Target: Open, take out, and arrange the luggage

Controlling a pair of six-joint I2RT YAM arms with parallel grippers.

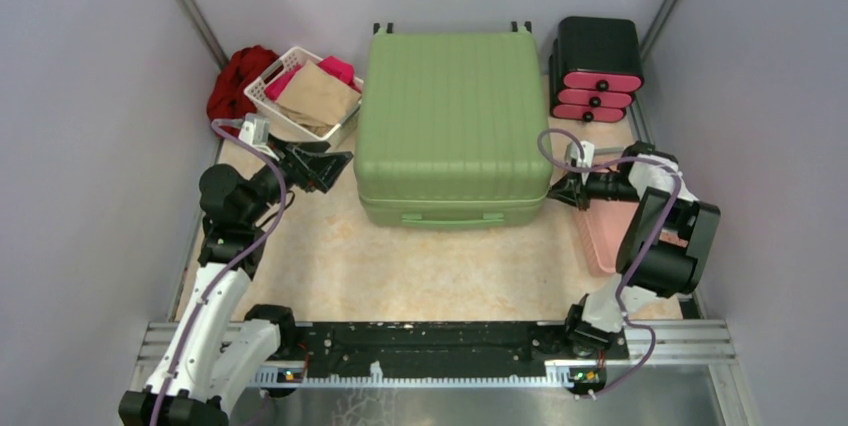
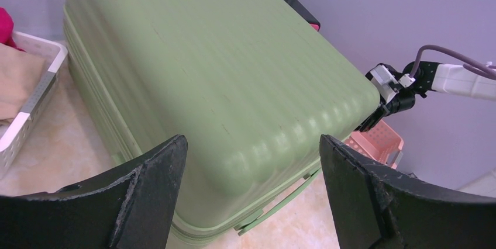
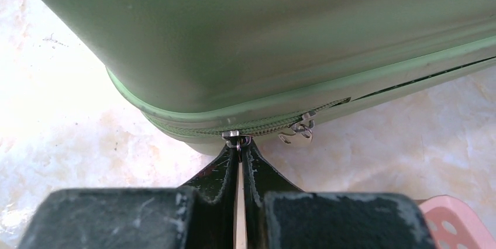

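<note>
The luggage is a large light-green ribbed suitcase lying flat and closed in the middle of the table. My right gripper is at its front right corner. In the right wrist view the right gripper is shut on a small metal zipper pull on the luggage. A second zipper slider sits just to the right, where the zip has started to part. My left gripper stands open beside the left side of the case, holding nothing. In the left wrist view the left gripper faces the luggage.
A white basket with tan and pink cloth stands at the back left, with a red cloth to the left of it. A black-and-pink drawer box is at the back right. A pink basket lies under the right arm. Grey walls close in both sides.
</note>
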